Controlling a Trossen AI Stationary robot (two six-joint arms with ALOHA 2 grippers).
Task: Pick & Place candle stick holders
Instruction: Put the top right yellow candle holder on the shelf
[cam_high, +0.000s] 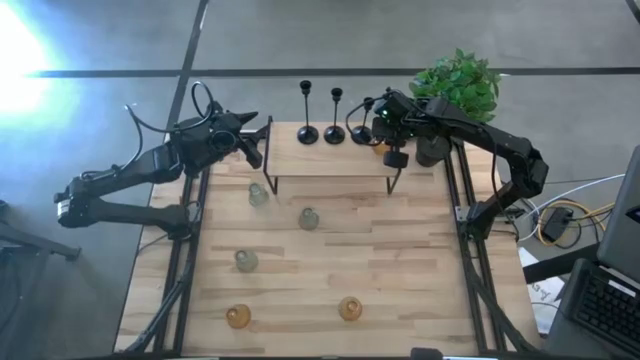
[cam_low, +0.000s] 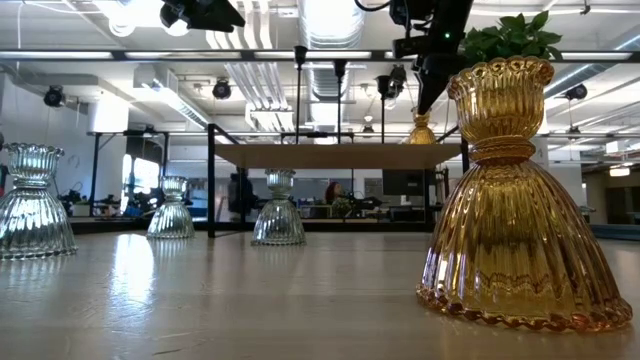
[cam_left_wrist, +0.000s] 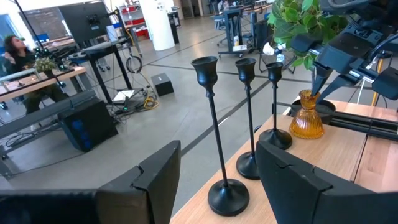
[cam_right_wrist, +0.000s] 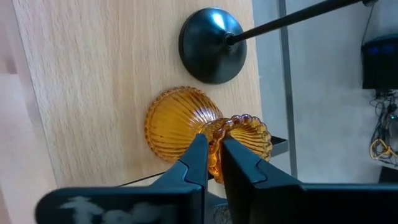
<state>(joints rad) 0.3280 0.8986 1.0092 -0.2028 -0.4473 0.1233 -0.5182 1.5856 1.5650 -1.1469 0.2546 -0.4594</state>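
Observation:
Three slim black candlesticks (cam_high: 334, 132) stand by their round bases in a row on the far edge of a raised wooden shelf (cam_high: 330, 162). Beside them an amber glass holder (cam_left_wrist: 306, 118) stands upright on the shelf, and my right gripper (cam_right_wrist: 212, 155) is shut on its top. My left gripper (cam_left_wrist: 217, 165) hangs open and level at the shelf's left end, facing the candlesticks and touching nothing. Three pale glass holders (cam_high: 308, 218) and two amber ones (cam_high: 350, 308) stand on the table below. My right gripper pinches the scalloped rim of the amber holder's cup (cam_right_wrist: 214, 163) between its two fingers. One finger (cam_right_wrist: 242, 168) seems to be over the cup's mouth, the other (cam_right_wrist: 198, 158) outside by the neck. The fingers slant down from above. The holder's base (cam_right_wrist: 171, 121) rests on the shelf.
A leafy green plant (cam_high: 460, 80) in a dark pot stands behind my right arm at the shelf's right end. The nearest candlestick base (cam_right_wrist: 212, 43) lies close to the amber holder. Black frame rails (cam_high: 190, 250) run along both table sides.

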